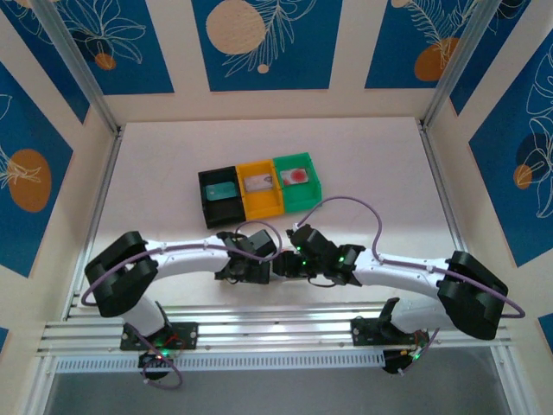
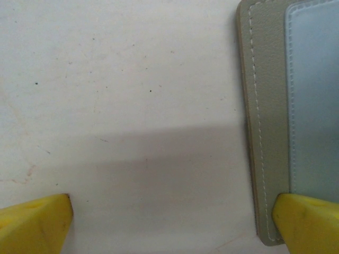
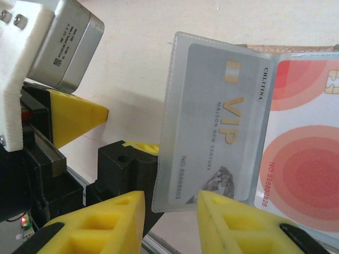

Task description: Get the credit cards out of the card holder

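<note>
Sliding the grey VIP card (image 3: 222, 137) out of its clear pocket (image 3: 177, 95) looks like the step. Right pincer (image 3: 170, 198) half-closed round the pocket's lower edge; clamped or not, can't tell. Red-dot card (image 3: 302, 153) sits in the next pocket. Left pincer (image 2: 172, 211) released wide, one fingertip (image 2: 307, 225) over the card holder (image 2: 265, 132) corner. Better to press the holder flat so only the card pulls free. Bench (image 2: 132, 95) pale, scuffed; holder lies where both pincers meet, short of the black, orange, green bins (image 1: 261, 188). Blue leaf-print walls (image 1: 259, 43) around.
</note>
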Controlling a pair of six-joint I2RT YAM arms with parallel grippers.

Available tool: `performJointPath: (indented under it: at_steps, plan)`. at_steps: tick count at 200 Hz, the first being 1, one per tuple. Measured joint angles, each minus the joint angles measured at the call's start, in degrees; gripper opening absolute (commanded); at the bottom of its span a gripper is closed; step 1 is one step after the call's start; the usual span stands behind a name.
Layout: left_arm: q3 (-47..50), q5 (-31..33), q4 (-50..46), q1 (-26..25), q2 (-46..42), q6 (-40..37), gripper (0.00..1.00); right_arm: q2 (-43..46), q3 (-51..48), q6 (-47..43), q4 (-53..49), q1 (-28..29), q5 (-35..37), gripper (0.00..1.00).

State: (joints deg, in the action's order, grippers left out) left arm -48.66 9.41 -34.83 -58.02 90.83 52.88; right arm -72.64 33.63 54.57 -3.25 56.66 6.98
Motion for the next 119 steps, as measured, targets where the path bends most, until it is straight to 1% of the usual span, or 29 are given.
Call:
performJointPath:
  at_steps: [45, 119]
  plan:
    - [1.6, 0.4, -0.9, 0.0, -2.7, -0.7, 1.0, -1.3, 0.0, 0.0, 1.2, 0.1, -1.0, 0.33]
    - [2.7, 2.8, -5.7, 1.2, -13.5, -0.9, 1.0, -1.3, 0.0, 0.0, 1.2, 0.0, -1.1, 0.33]
